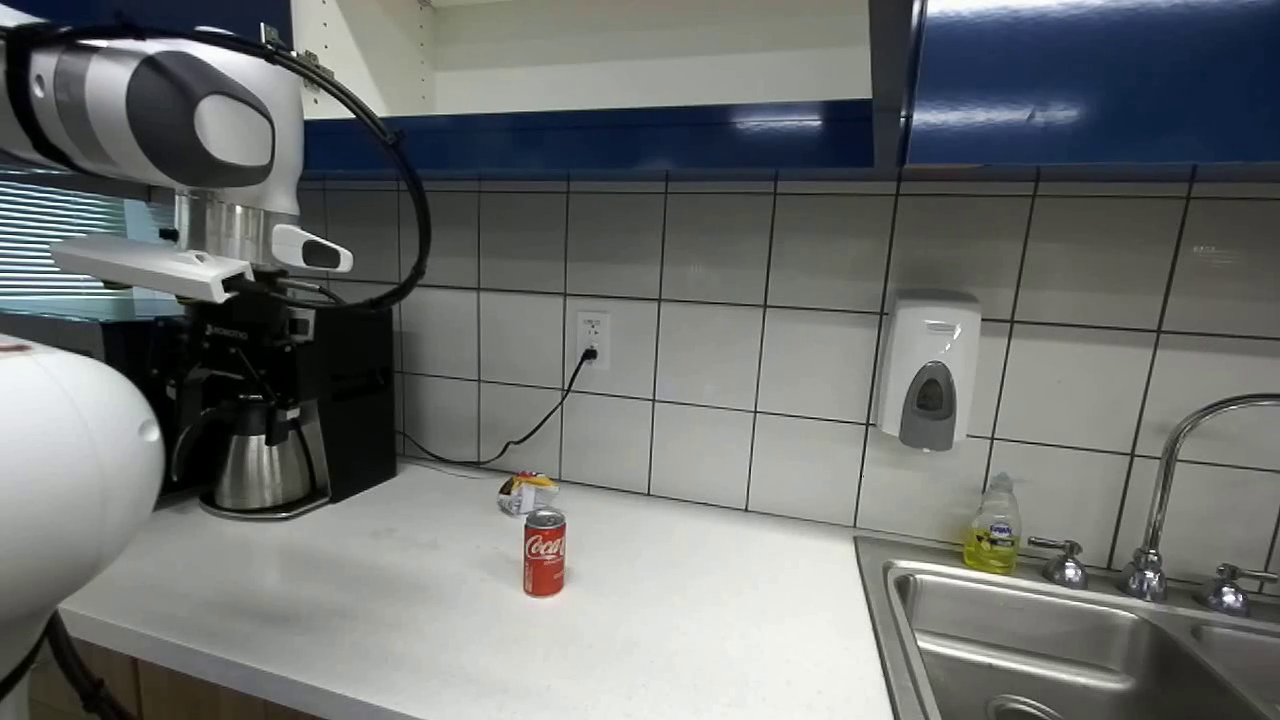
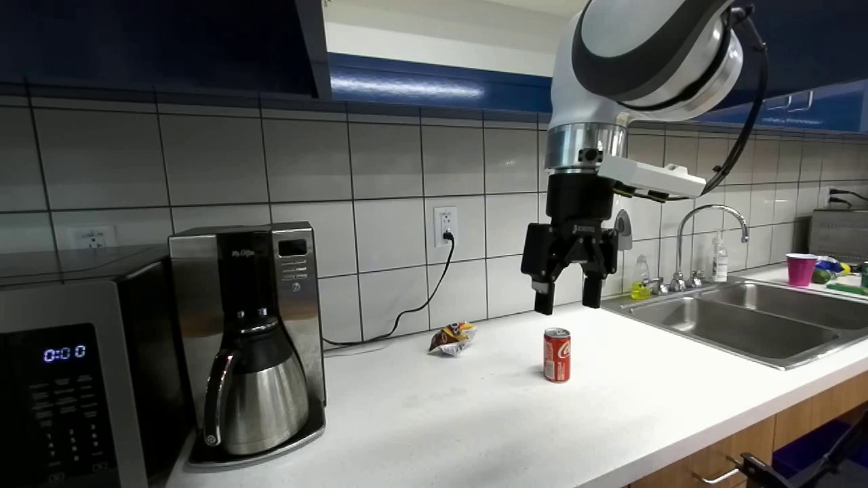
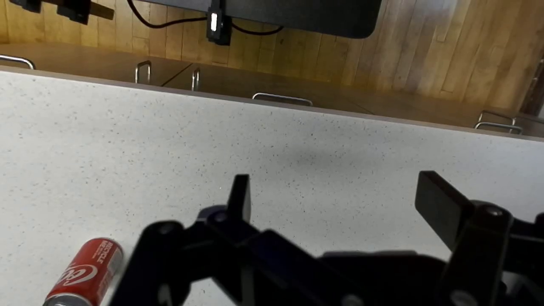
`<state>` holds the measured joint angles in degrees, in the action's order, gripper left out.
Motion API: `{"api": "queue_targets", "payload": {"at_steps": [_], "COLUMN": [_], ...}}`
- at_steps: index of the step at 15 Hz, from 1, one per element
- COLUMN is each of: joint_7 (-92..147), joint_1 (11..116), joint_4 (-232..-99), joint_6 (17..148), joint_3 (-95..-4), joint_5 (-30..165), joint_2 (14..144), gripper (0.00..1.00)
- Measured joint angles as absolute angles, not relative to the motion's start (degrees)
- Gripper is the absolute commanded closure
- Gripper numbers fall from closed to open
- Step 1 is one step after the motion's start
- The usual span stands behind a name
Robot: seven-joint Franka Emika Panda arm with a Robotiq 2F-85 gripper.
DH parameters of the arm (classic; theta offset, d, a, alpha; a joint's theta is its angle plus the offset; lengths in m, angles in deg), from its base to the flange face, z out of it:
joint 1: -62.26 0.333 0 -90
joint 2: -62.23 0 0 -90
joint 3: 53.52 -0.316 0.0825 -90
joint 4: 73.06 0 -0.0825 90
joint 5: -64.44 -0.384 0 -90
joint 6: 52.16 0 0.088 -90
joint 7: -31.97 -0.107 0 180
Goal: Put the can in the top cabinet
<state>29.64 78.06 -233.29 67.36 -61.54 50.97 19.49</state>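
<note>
Small red drink can (image 1: 544, 553) with silvery top stands upright on speckled white countertop (image 1: 700, 630), right of the steel-and-black coffee maker (image 2: 249, 285), left of the stainless-steel sink (image 1: 890, 620). Crumpled yellow-and-silver wrapper (image 2: 451, 339) lies to its far left, near it. Black two-finger gripper (image 2: 568, 298) points down above the countertop, fingers spread, apart from the can. Wall-mounted top cabinet (image 1: 650, 60), glossy dark blue outside, stands open, pale interior showing.
</note>
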Motion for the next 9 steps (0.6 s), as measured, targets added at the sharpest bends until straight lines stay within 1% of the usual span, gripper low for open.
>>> {"api": "queue_targets", "payload": {"at_steps": [4, 9], "joint_7": [29.89, 31.04], "joint_1": [76.48, 72.53], "joint_4": [-233.09, -233.25], "joint_6": [70.05, 79.28], "joint_3": [-60.96, -58.8], "joint_5": [51.67, 54.71], "joint_2": [22.15, 30.84], "gripper": [0.0, 0.0]}}
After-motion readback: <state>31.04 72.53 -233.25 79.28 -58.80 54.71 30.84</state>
